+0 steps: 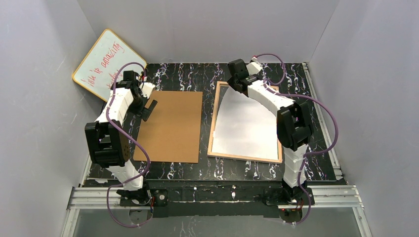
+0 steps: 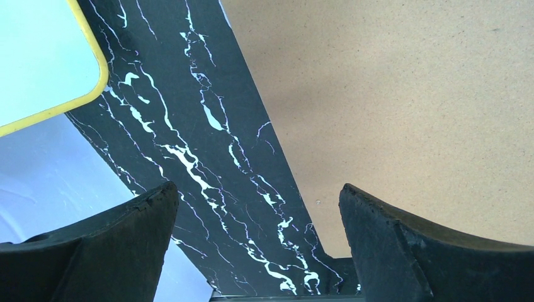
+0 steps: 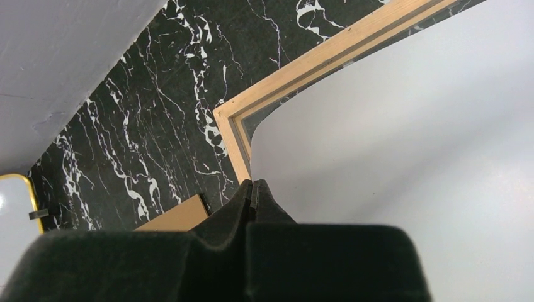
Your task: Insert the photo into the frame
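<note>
The frame (image 1: 213, 129) lies back-up on the right of the table, its tan wood rim showing, also in the right wrist view (image 3: 302, 68). The photo (image 1: 247, 126) lies white back up inside the rim, skewed, its far-left corner lifted. In the right wrist view the photo (image 3: 409, 126) has its left edge running into my jaws. My right gripper (image 1: 236, 84) (image 3: 253, 182) is shut on that edge, over the frame's far-left corner. My left gripper (image 1: 148, 106) (image 2: 258, 189) is open and empty above the dark table, just left of the board.
A plain brown backing board (image 1: 173, 126) (image 2: 409, 94) (image 3: 176, 217) lies flat left of the frame. A yellow-rimmed whiteboard (image 1: 106, 61) (image 2: 44, 56) with red writing leans in the far-left corner. Grey walls close in the black marbled table (image 1: 257, 170).
</note>
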`<move>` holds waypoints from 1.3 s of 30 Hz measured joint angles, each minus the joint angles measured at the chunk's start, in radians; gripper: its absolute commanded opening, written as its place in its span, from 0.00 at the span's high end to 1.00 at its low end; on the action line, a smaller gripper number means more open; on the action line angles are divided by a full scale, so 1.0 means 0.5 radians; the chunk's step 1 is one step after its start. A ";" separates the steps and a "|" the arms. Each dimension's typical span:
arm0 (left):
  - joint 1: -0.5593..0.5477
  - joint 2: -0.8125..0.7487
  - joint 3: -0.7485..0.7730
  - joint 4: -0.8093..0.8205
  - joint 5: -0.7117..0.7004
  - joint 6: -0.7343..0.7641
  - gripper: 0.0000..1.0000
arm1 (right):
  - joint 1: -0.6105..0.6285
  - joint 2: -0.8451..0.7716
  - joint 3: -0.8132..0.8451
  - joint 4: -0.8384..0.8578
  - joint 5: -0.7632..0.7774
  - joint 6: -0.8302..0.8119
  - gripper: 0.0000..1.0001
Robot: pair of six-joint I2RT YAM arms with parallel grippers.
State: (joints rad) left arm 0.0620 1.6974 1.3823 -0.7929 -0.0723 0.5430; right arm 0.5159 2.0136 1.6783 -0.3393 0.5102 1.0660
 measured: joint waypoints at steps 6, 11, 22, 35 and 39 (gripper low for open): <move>0.000 0.000 -0.008 0.005 -0.007 0.009 0.02 | -0.008 0.001 0.000 0.019 -0.027 -0.092 0.99; 0.000 0.001 -0.033 0.013 -0.019 0.016 0.02 | -0.022 0.001 0.002 0.083 -0.057 -0.211 0.99; 0.000 0.001 -0.033 0.015 -0.031 0.021 0.02 | -0.060 0.017 0.069 0.106 -0.046 -0.389 0.99; 0.000 0.002 -0.033 0.015 -0.034 0.031 0.02 | -0.076 0.079 0.115 0.060 -0.261 -0.517 0.99; 0.000 0.002 -0.033 0.015 -0.036 0.036 0.02 | -0.076 0.135 0.122 -0.003 -0.343 -0.561 0.99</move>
State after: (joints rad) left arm 0.0620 1.6981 1.3659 -0.7853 -0.0902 0.5610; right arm 0.4778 2.0811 1.7393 -0.3408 0.3389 0.7856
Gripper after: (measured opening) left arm 0.981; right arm 0.031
